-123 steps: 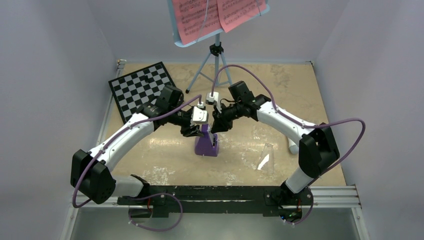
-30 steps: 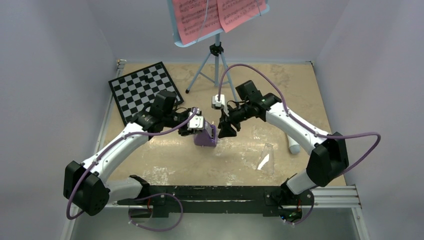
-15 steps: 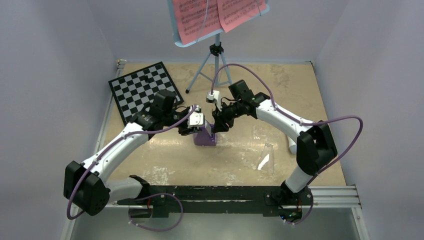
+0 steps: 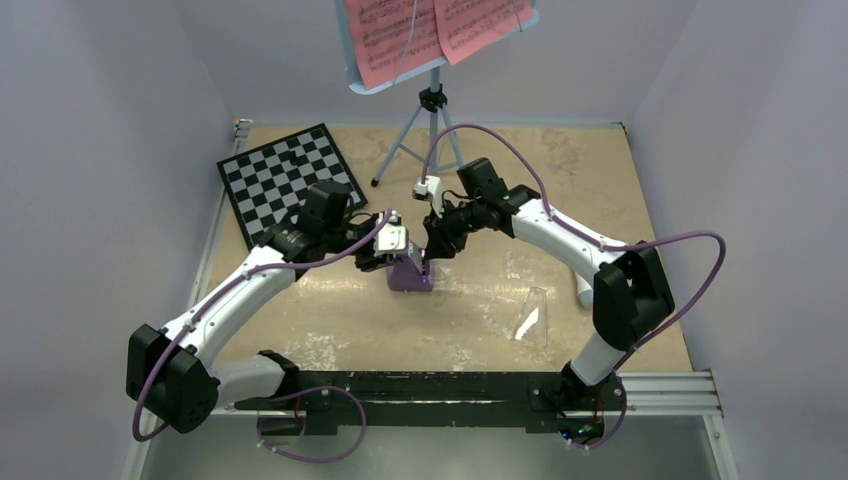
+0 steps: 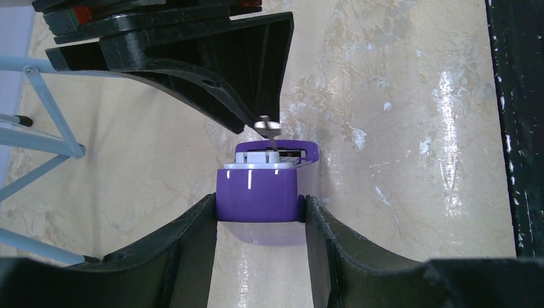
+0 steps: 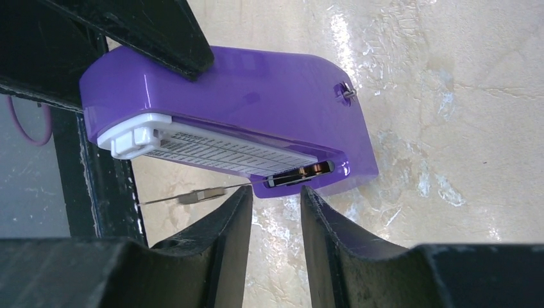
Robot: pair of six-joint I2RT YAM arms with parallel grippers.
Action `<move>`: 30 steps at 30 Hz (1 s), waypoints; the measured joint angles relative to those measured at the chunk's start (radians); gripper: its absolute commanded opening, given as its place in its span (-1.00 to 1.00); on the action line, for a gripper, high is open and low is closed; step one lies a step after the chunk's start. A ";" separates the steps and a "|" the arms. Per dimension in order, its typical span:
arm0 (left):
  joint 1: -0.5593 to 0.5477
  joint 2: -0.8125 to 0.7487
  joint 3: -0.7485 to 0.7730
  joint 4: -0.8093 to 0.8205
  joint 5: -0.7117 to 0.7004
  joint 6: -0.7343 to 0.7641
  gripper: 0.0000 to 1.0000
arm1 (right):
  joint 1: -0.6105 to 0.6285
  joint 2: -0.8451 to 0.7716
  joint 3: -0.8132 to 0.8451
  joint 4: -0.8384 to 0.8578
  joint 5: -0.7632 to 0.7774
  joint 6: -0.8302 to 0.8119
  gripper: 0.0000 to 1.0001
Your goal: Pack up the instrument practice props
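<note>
Found the purple metronome [image 4: 411,272] upright near the middle of the table [image 4: 470,330], just in front of the music stand [image 4: 433,98] and its tripod. Saw it clamped across its 2 flanks by the left gripper [image 5: 258,208], fingers [image 5: 192,240] pressed flat on the glossy plastic. Noted the right gripper [image 6: 274,199] at the open front face, jaws narrow with only a slit of table showing between them, nothing plainly pinched. Judged 1 fingertip to be perhaps touching the pendulum [image 6: 202,194] at its weight; could not confirm through the blur. Located the clear cover [image 4: 533,318] lying well apart to the right, the white recorder [image 4: 587,291] half hidden behind the right arm, and the pink pages [image 4: 400,35] up on the stand. Set the chessboard [image 4: 285,175] aside as no part of the job.

Judged the step to be stowing the pendulum ahead of refitting the cover. Feared a bent rod from too hard a sideways push by the stiff finger. Feared also a twist or slide of the smooth body out of the left clamp under that push, given only 2 small contact patches. Expected no topple on any early release. Flagged the 2 claws working so close together as a collision hazard, and the thin transparent cover as easy to misjudge at pickup.
</note>
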 measured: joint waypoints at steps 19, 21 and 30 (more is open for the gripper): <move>0.000 -0.003 0.000 -0.011 0.003 0.014 -1.00 | -0.023 0.000 -0.001 -0.011 -0.014 -0.047 -0.25; 0.000 -0.003 0.000 -0.014 0.007 0.021 -1.00 | -0.034 0.000 -0.001 -0.021 -0.014 -0.061 -0.25; 0.000 -0.003 0.000 -0.018 0.012 0.030 -1.00 | -0.040 0.006 0.005 -0.059 -0.058 -0.093 -0.09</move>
